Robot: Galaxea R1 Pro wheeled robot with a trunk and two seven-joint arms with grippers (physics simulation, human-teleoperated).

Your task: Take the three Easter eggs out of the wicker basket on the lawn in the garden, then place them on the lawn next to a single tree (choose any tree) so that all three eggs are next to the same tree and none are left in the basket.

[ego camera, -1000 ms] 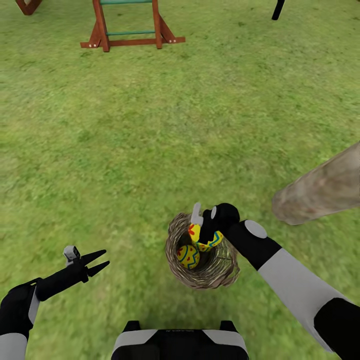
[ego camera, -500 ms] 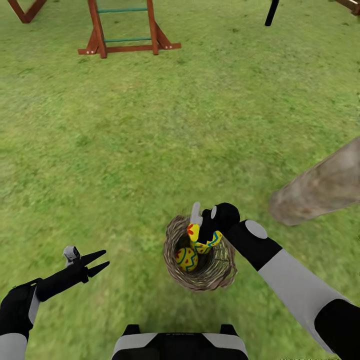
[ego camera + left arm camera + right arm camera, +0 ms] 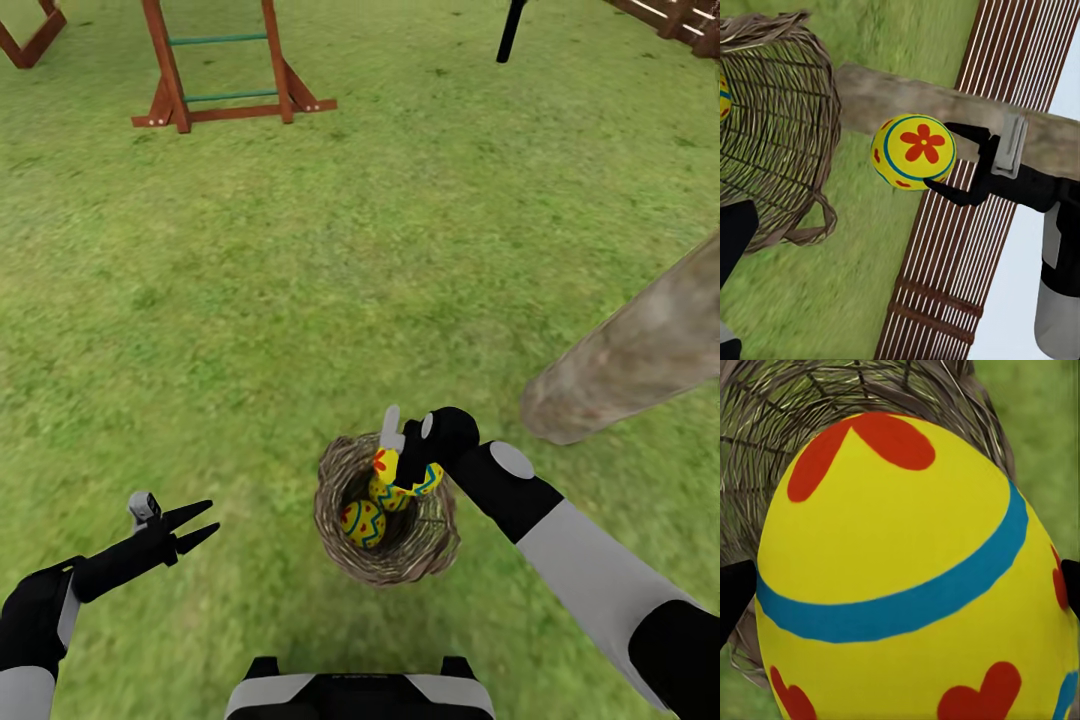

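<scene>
My right gripper (image 3: 392,460) is shut on a yellow Easter egg (image 3: 386,464) with red flowers, held just above the far rim of the wicker basket (image 3: 345,560). Two more eggs lie inside: one (image 3: 362,523) at the near left, one (image 3: 410,488) under the held egg. In the left wrist view the held egg (image 3: 913,151) hangs clear beside the basket (image 3: 772,150), in the right gripper (image 3: 937,154). It looms large in the right wrist view (image 3: 907,577), between dark fingertips (image 3: 735,589). My left gripper (image 3: 195,525) is open over the lawn (image 3: 300,300). The tree (image 3: 630,360) stands right of the basket.
A wooden play set (image 3: 215,60) stands far across the grass at the back left. A dark thin post (image 3: 510,30) and a piece of brown fence (image 3: 680,15) are at the back right. Open grass lies between the basket and the tree trunk (image 3: 870,97).
The whole picture has shifted, so the camera has moved. My right gripper still holds the egg, now slightly further toward the basket's far right rim. The left arm looks unmoved.
</scene>
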